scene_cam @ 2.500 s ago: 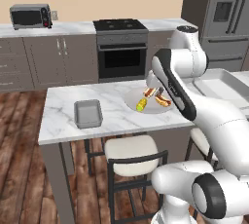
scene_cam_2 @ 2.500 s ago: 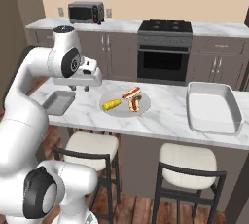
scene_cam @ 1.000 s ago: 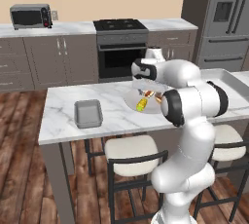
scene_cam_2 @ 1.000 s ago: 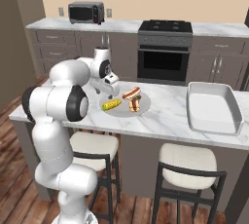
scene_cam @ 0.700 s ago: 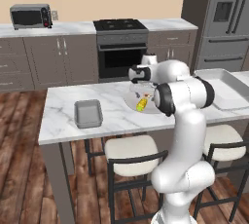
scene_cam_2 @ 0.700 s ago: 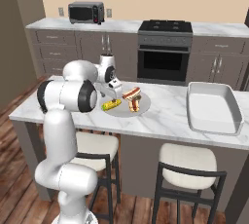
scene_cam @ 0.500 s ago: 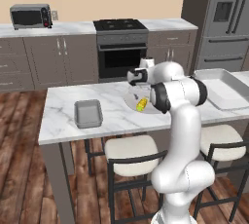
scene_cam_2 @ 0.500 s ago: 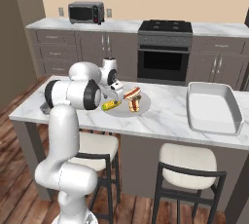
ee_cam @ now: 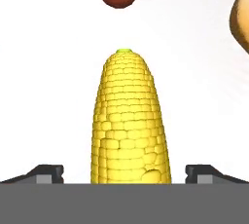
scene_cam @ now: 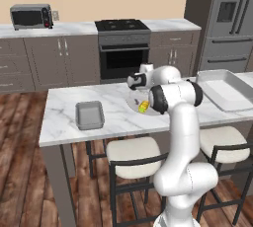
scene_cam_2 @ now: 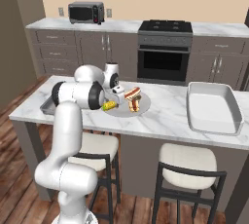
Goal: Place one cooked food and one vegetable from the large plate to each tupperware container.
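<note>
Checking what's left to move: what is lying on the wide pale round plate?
On the wide pale round plate: a short yellow corn cob and two hot dogs in buns. The robot's arm covers part of the plate.

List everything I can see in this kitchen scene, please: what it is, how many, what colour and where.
corn cob: one, yellow, green tip, on the large plate between the open fingers
hot dogs: apparently two, red sausage in tan bun, on the plate beyond the corn
large plate: one, pale grey-white, middle of the island
tupperware container: one, grey, on the island apart from the plate
second tupperware container: one, white, at the island's other end
stools: two, cream seats, below the island
microwave: one, dark, back counter
oven: one, dark, back wall
gripper: one, dark tips, open, astride the corn
</note>
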Robot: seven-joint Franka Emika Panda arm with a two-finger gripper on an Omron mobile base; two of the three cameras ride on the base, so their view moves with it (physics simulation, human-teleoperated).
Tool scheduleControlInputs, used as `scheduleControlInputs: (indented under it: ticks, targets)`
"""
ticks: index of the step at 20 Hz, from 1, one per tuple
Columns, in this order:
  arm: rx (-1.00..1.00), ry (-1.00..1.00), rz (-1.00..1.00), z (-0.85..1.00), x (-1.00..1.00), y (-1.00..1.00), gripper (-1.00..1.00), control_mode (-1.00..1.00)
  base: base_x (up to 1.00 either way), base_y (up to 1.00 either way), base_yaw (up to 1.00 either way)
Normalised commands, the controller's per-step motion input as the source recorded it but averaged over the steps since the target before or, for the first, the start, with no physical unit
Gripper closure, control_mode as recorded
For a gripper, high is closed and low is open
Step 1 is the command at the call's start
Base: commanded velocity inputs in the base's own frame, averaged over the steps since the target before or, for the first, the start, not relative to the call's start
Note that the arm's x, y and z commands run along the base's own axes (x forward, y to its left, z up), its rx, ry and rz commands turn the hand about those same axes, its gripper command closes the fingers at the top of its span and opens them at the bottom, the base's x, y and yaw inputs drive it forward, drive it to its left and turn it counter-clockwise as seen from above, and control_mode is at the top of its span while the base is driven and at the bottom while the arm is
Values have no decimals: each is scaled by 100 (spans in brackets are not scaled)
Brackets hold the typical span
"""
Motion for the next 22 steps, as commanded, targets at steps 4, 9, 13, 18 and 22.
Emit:
scheduleControlInputs:
  ticks: [4, 9, 13, 18, 22]
  targets:
    - [1, 0, 0, -35, 0, 0, -100, -100, 0, 0, 0]
    - [1, 0, 0, -8, 0, 0, 100, -100, 0, 0, 0]
    - [-2, -4, 6, 20, -15, 30, 100, -100, 0, 0, 0]
    - [2, 2, 18, 54, -43, 79, 100, -100, 0, 0, 0]
    - [0, 8, 39, 49, -40, 98, 100, -100, 0, 0, 0]
